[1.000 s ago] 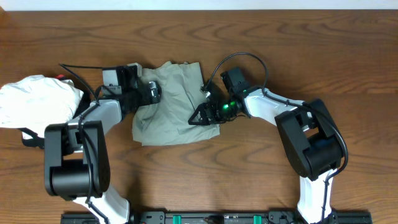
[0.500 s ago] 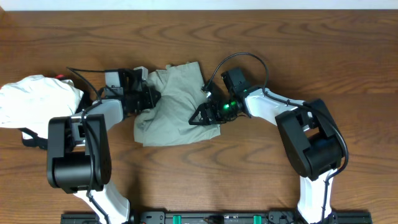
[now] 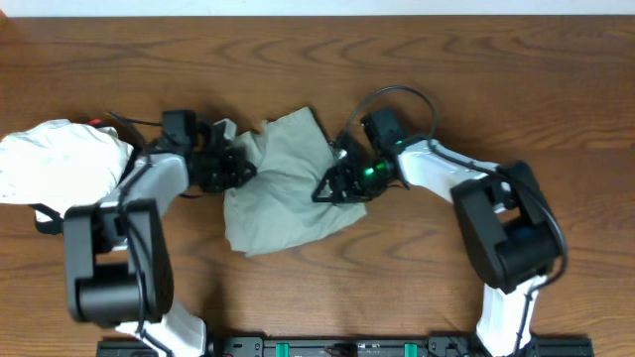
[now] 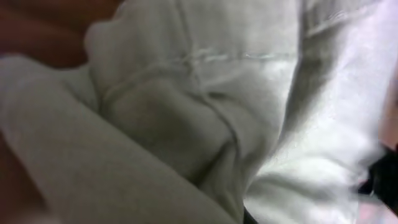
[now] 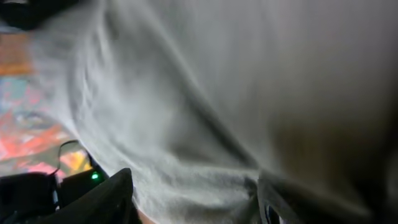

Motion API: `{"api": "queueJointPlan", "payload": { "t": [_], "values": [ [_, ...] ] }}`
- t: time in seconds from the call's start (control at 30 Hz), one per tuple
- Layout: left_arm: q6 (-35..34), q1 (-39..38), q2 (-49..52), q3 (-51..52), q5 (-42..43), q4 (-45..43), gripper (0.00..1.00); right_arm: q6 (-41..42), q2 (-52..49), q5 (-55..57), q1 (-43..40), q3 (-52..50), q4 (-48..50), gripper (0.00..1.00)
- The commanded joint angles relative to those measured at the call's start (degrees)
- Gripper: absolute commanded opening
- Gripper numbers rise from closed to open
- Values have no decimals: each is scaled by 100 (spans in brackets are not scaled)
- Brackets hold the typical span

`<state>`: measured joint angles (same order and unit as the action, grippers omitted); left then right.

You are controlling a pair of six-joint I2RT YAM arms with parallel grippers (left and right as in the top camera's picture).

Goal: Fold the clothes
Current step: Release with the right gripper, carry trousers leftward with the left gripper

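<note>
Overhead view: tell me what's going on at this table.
Two robot arms are working on the khaki shorts, which lie crumpled on the wooden table. The left gripper is shut on their left edge. The right gripper is at the right edge, and whether it grips is unclear. A white garment lies far left.
</note>
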<state>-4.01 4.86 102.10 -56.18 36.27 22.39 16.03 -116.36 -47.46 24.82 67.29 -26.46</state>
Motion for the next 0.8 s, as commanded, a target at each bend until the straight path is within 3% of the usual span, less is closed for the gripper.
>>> {"api": "queueJointPlan", "payload": {
  "t": [0.0,0.17,0.37,0.57,0.77],
  "values": [
    [468,179,-505,-726,-717,581,6,13,592,1631,-573,-192,-299,65],
    [704,330,-750,-1980,-1539,1744,6,-245,1818,1705,-1128,-190,-811,66],
    [743,603,-750,-3117,-2544,2450,6,-612,2909,2201,-1508,-192,-1665,67],
    [743,1178,-756,-3832,-2586,2750,6,-826,3324,2669,-1631,-192,-2363,68],
    [656,1812,-811,-4232,-2581,2857,6,-839,3318,2671,-1644,-195,-2396,68]
  ]
}}
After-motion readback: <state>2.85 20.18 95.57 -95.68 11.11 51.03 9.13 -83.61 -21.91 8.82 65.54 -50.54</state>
